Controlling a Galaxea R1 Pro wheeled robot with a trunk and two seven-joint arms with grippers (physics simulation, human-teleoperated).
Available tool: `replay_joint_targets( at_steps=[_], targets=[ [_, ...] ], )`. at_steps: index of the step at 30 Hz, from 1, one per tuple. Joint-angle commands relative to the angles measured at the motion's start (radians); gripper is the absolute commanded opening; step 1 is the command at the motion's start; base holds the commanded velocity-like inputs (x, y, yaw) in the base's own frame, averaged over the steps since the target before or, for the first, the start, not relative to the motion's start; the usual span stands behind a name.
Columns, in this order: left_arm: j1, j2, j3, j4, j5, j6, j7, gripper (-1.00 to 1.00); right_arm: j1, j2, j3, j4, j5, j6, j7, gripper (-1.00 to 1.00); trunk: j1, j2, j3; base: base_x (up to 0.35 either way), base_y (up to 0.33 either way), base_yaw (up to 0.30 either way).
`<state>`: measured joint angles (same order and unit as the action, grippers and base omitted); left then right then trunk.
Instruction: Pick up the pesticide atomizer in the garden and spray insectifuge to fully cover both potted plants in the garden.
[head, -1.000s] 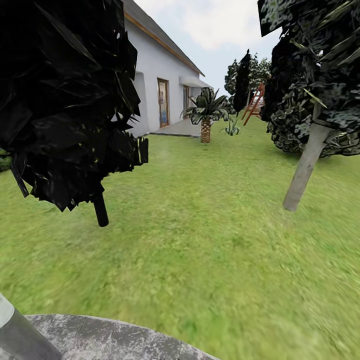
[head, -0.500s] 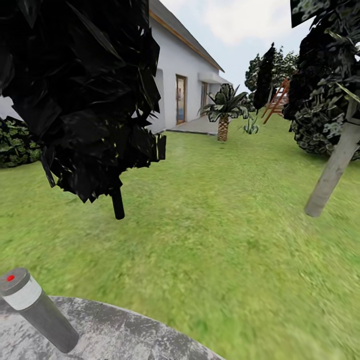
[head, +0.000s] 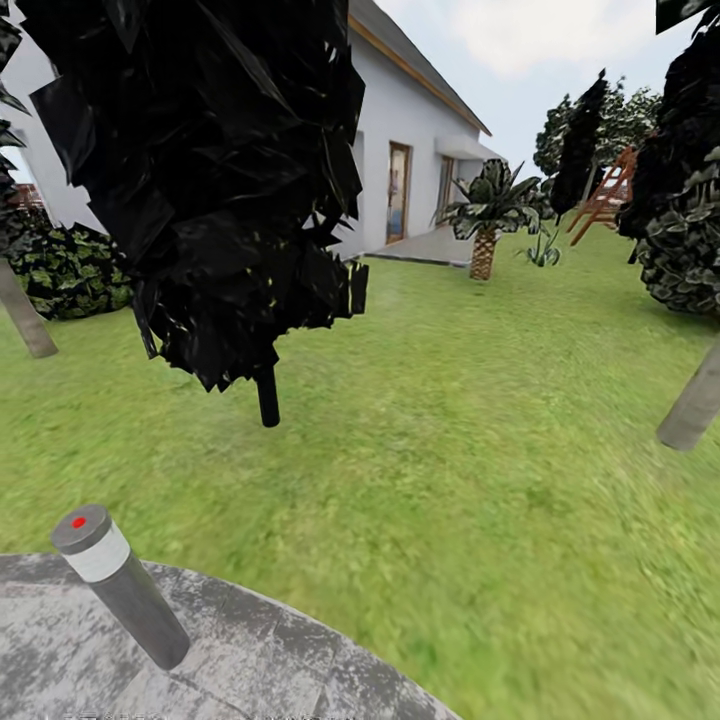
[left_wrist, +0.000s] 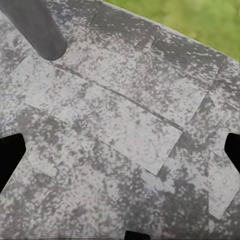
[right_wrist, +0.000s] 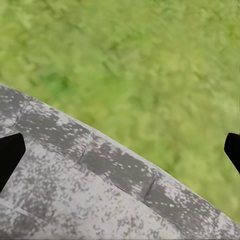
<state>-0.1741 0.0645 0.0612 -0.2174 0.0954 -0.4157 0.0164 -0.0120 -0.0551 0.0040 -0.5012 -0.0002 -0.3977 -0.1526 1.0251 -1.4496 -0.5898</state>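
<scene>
The pesticide atomizer and the potted plants are out of view. The head view looks over the garden lawn (head: 450, 440) from the edge of a round grey paved patio (head: 260, 660). My left gripper (left_wrist: 122, 150) hangs open over the patio stones, its dark fingertips (left_wrist: 10, 155) wide apart with nothing between them. Over the patio's rim, where stone meets grass, my right gripper (right_wrist: 120, 150) is open too and holds nothing.
A grey bollard lamp (head: 120, 585) with a red dot stands on the patio at the near left. A dark-leaved tree (head: 215, 180) rises close ahead on the left. A pale trunk (head: 692, 405) stands at the right. Farther off are a white house (head: 420, 150), a palm (head: 485, 215) and bushes (head: 65, 270).
The whole head view has shifted right as the camera turned left. The bollard lamp has come fully into view and the pale trunk has slid to the right edge.
</scene>
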Motion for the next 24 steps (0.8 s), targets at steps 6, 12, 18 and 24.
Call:
replay_joint_targets(
  at_steps=[6,12,18,24],
  targets=[
    [-0.001,0.000,-0.001,0.001,0.009,-0.003,-0.001,1.00,0.000,0.000,0.001,0.001,0.000,-0.003,-0.003,1.00,0.000,0.000,-0.007,0.000,0.000,0.225],
    [-0.001,0.000,-0.001,0.001,0.009,-0.003,-0.002,1.00,0.000,0.000,0.001,0.001,0.000,-0.003,-0.003,1.00,0.000,0.000,-0.014,0.000,0.000,0.225],
    [-0.001,0.000,-0.001,0.001,0.009,-0.003,-0.001,1.00,0.000,0.000,0.001,0.001,0.000,-0.003,-0.003,1.00,0.000,0.000,-0.020,0.000,0.000,0.225],
    [-0.001,0.000,-0.001,0.001,0.009,-0.003,-0.002,1.00,0.000,0.000,0.002,0.001,0.000,-0.003,-0.003,1.00,0.000,0.000,-0.027,0.000,0.000,0.225]
  ],
)
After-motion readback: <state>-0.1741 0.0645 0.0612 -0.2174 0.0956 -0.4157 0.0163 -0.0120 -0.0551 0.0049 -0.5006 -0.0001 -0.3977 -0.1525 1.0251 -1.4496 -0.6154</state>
